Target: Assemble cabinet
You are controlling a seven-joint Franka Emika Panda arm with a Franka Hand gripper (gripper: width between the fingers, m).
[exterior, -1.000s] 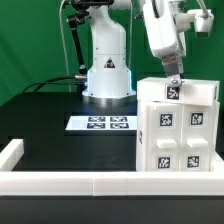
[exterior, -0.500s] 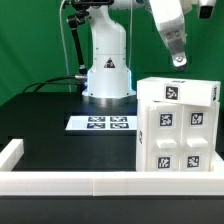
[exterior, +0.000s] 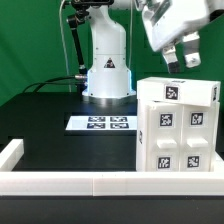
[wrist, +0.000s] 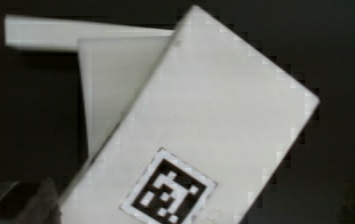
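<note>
The pincer (exterior: 181, 58) is hanging in the air above the cabinet (exterior: 178, 128), well clear of it and tilted off to one side, with its two light grey fingers (exterior: 190, 55) standing apart and nothing between them. The white arm (exterior: 160, 22) carrying it is reaching in from the top of the exterior view, over toward that view's right.

Below it, the cabinet is sitting on the black desk (exterior: 60, 120) at the exterior view's right, close to the front. It is showing as a big white box with square black-and-white tags on its top and front faces. From the wrist camera, the cabinet (wrist: 200, 140) is filling most of the picture as a slanted white face with one tag (wrist: 169, 190) on it, dark desk around it; the picture is blurred and I cannot make out the fingers there.

Farther back on the desk, the marker board (exterior: 101, 123) is lying flat in front of the arm's white base (exterior: 108, 75). A low white rail (exterior: 70, 180) is running along the front edge and up the exterior view's left side. A green backdrop (exterior: 30, 45) is hanging behind everything.
</note>
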